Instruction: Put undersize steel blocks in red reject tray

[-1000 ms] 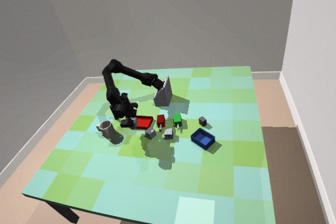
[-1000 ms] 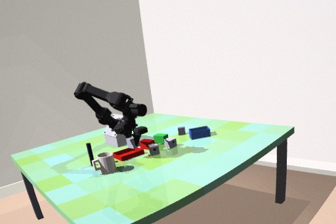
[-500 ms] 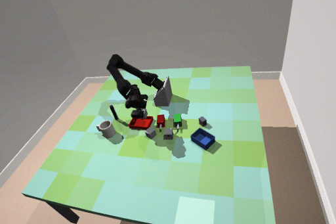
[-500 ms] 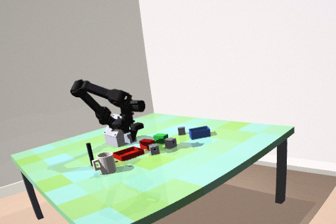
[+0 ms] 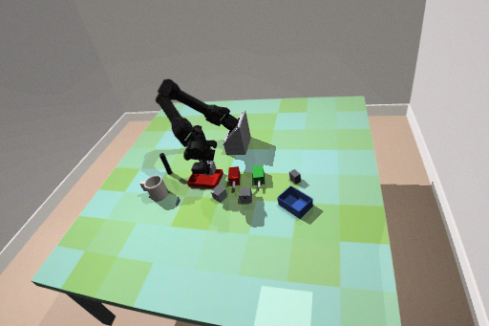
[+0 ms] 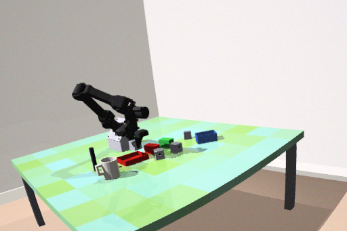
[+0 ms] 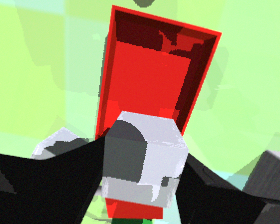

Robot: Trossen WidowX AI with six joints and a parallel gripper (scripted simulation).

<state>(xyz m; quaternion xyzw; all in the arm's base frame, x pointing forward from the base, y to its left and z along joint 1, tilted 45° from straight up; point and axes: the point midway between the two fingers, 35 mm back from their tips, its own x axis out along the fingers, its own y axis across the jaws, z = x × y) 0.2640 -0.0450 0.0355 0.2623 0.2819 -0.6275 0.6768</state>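
My gripper (image 5: 207, 168) (image 7: 143, 141) is shut on a steel block (image 7: 156, 135), held over the near end of the red tray (image 5: 192, 184) (image 6: 137, 161) (image 7: 146, 75) in the wrist view. The part of the tray floor that shows there is bare; the near end is hidden. A second steel block (image 5: 219, 193) (image 6: 159, 154) stands beside the tray, a third (image 5: 244, 195) (image 6: 176, 148) to its right, and another (image 5: 295, 177) (image 6: 187, 135) near the blue tray. The green gauge (image 5: 258, 172) (image 6: 166, 141) lies on the table, out of my gripper.
A red gauge (image 5: 234, 173) (image 6: 151, 147) lies between the red tray and the green gauge. A blue tray (image 5: 287, 206) (image 6: 207, 137) is at the right. A grey mug (image 5: 158, 189) (image 6: 112, 169) and an upright black rod (image 5: 165, 163) (image 6: 92, 159) stand left of the red tray.
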